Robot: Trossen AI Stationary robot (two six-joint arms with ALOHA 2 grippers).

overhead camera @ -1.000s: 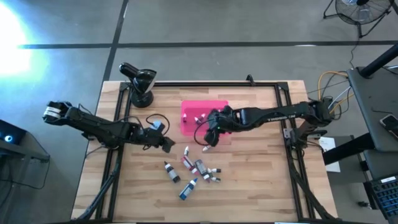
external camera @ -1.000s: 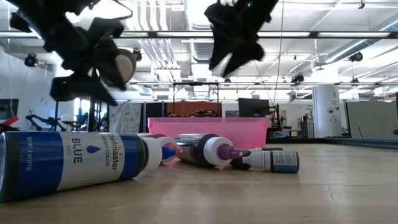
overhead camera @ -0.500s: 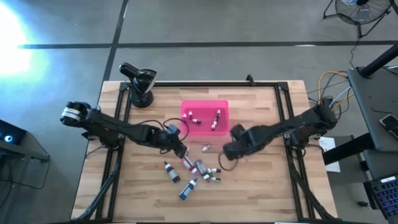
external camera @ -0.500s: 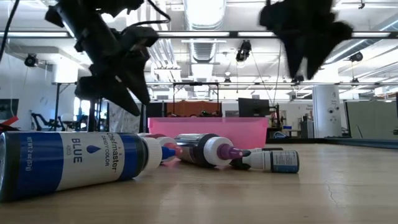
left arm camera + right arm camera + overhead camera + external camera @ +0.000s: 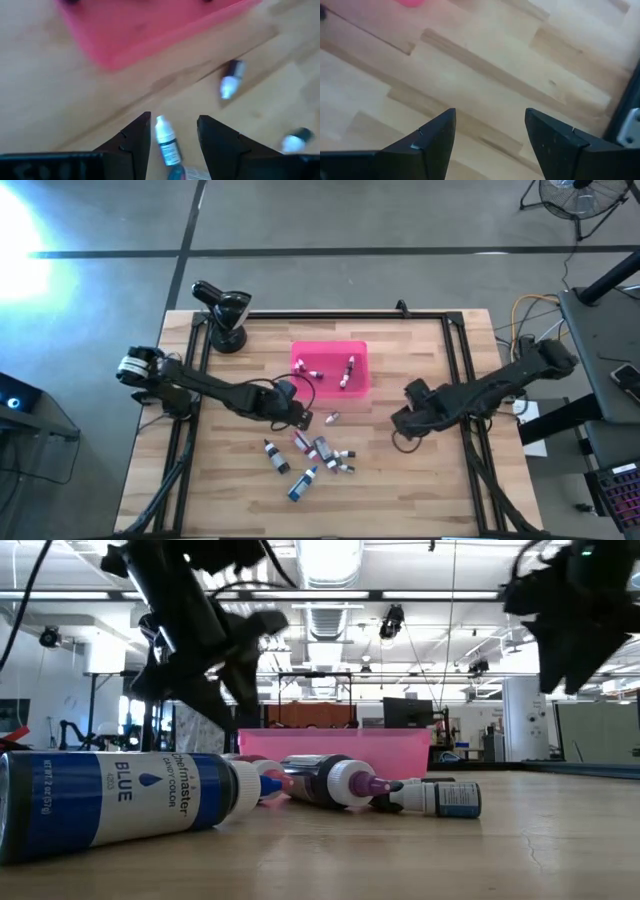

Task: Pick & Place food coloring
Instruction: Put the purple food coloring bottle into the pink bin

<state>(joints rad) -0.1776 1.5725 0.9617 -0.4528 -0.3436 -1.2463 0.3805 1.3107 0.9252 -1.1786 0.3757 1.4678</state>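
Observation:
Several small food coloring bottles [image 5: 318,450] lie on their sides in a loose cluster on the wooden table, near of the pink tray [image 5: 330,368]; one [image 5: 333,418] lies apart, just near of the tray. Several more bottles [image 5: 348,370] lie inside the tray. In the low view a large blue bottle [image 5: 120,802] lies nearest. My left gripper [image 5: 303,418] is open above the cluster's far end; in its wrist view a white-capped bottle [image 5: 167,142] shows between its fingers [image 5: 172,130]. My right gripper [image 5: 398,420] is open over bare table to the right of the cluster, holding nothing.
A black camera stand [image 5: 225,315] sits at the table's far left corner. A black frame [image 5: 455,350] runs around the tabletop. Bare wood lies at the right of the cluster and along the near edge.
My right gripper has drawn away from the tray toward the table's right and near side; more bottles now show in the tray where the gripper was. My left gripper has travelled rightward to the cluster's far end.

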